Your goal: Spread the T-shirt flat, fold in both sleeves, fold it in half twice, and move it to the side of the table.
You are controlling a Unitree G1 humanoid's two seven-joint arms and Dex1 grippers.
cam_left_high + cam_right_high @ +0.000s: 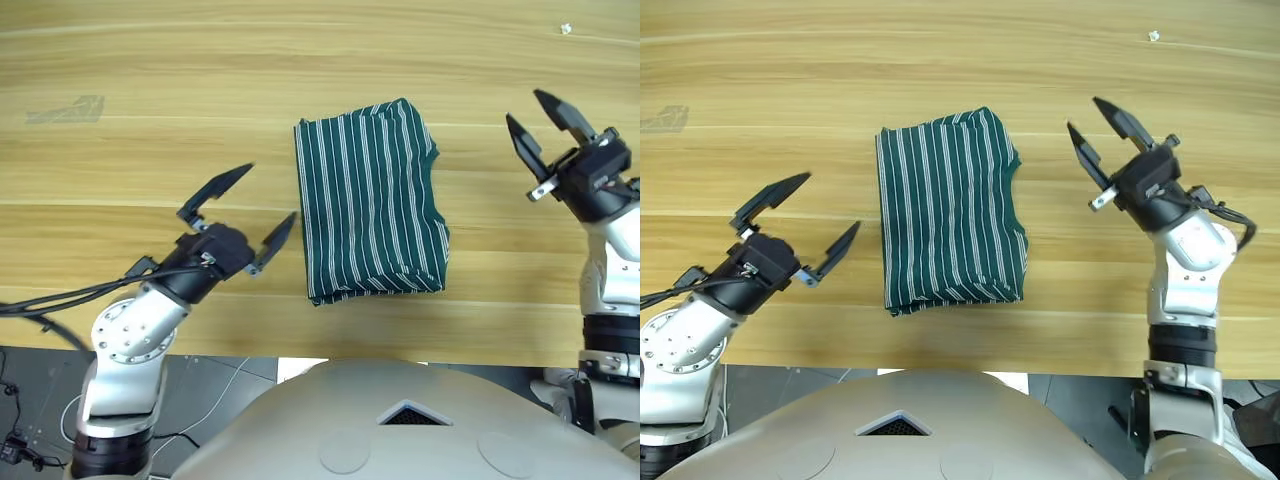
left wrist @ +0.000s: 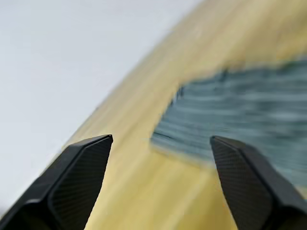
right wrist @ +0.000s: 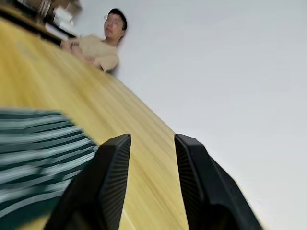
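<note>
the left gripper [image 1: 271, 191] was held over the wooden worktop [image 1: 150, 60], its two fingers spread wide and gripping nothing. the tips pointed toward the left edge of the t-shirt [image 1: 370, 200], near it but apart. the right gripper [image 1: 524, 106] was on the other side, its fingers parted by a moderate gap and also empty, near the shirt's collar corner without touching it. between them the dark green, white-striped t-shirt lay folded into a compact rectangle of stacked layers, close to the worktop's front edge. a faint grey patch [image 1: 65, 110] marked the wood well to the left. a small white speck [image 1: 566, 29] lay at the far right.
</note>
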